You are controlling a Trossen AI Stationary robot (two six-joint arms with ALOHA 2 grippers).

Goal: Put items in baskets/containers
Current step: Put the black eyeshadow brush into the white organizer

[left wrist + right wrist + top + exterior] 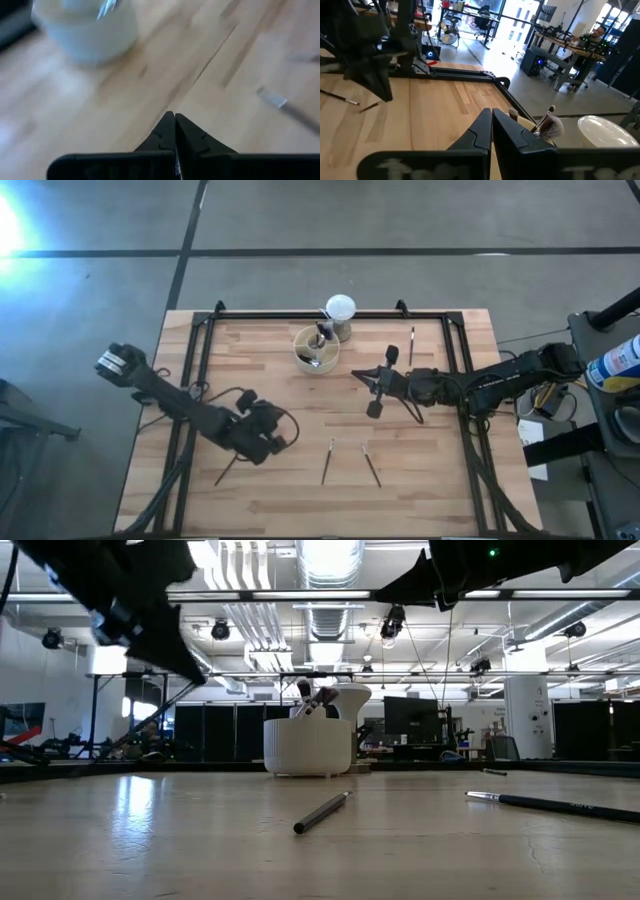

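The cream organiser (316, 348) stands upper centre of the high view, beside the white ball (340, 308), already holding a few brushes (320, 334). Left on the table: two brushes (327, 461) at lower centre, one (411, 346) near the upper right, and one (227, 471) under the left arm. The left gripper (270, 443) hangs at lower left, fingers pressed together; whether they pinch that brush is unclear. The right gripper (372, 385) hovers centre-right, fingers pressed together, empty.
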